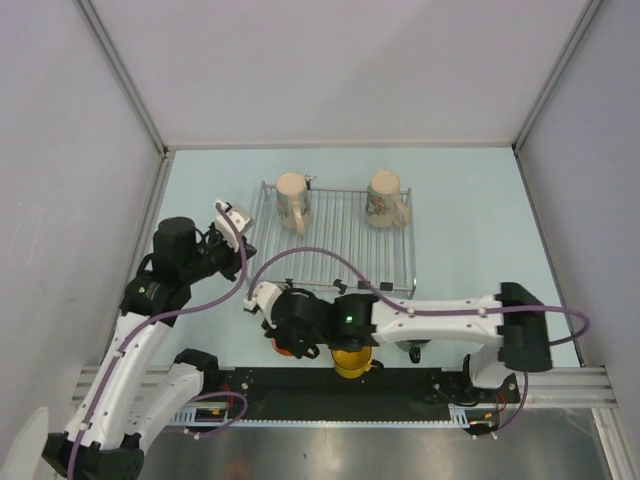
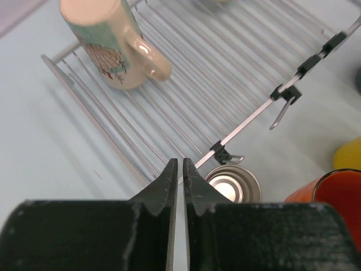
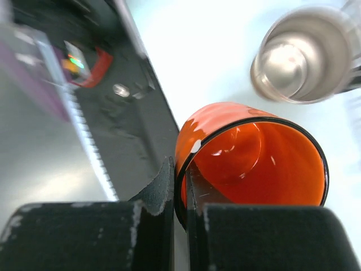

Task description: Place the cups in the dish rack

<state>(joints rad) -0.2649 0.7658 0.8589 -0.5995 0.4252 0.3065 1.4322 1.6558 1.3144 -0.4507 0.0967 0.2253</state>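
The dish rack [image 1: 340, 240] lies mid-table with two beige mugs [image 1: 292, 201] [image 1: 385, 198] on its far edge. My right gripper [image 3: 180, 169] is shut on the rim of the orange mug [image 3: 254, 152], one finger inside and one outside; in the top view the orange mug [image 1: 285, 346] peeks out under that arm. The steel cup [image 3: 304, 53] stands just beyond it, by the rack's near-left corner [image 2: 232, 183]. The yellow mug [image 1: 352, 360] and the dark grey mug [image 1: 415, 351] sit partly under the right arm. My left gripper [image 2: 180, 164] is shut and empty over the rack's left edge.
The black base rail [image 1: 400, 385] runs along the near table edge just in front of the orange mug. Grey walls enclose the table on three sides. Black clips [image 2: 307, 63] stick out from the rack's near wire edge.
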